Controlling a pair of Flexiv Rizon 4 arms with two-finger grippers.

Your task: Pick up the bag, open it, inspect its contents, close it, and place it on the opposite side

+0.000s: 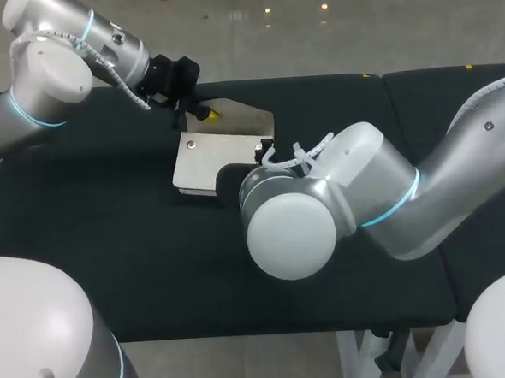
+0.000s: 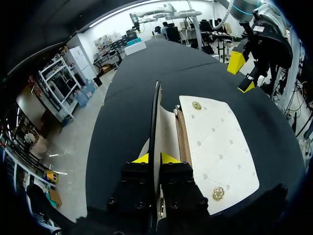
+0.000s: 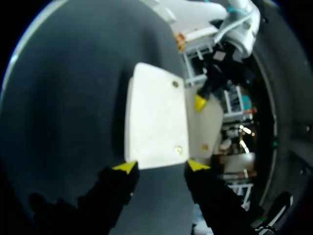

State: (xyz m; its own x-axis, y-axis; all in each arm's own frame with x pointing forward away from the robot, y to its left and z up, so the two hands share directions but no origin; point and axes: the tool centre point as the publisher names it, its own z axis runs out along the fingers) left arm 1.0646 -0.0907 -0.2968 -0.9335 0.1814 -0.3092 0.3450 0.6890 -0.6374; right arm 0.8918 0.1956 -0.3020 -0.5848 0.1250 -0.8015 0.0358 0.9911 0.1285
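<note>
A white quilted bag (image 1: 206, 162) lies on the black table with its flap (image 1: 241, 118) lifted open toward the back. My left gripper (image 1: 198, 111) is shut on the flap's edge; in the left wrist view the thin flap (image 2: 155, 117) runs between its fingers (image 2: 155, 159), with the bag body (image 2: 215, 152) beside them. My right gripper (image 3: 160, 167) hangs open just short of the bag's (image 3: 154, 120) near edge, nothing held. From the left wrist it shows above the bag's far end (image 2: 242, 74). In the head view it is hidden under its own arm.
The black table (image 1: 110, 249) stretches wide on both sides of the bag. My right arm's bulky wrist (image 1: 305, 207) hangs over the table's middle, right beside the bag.
</note>
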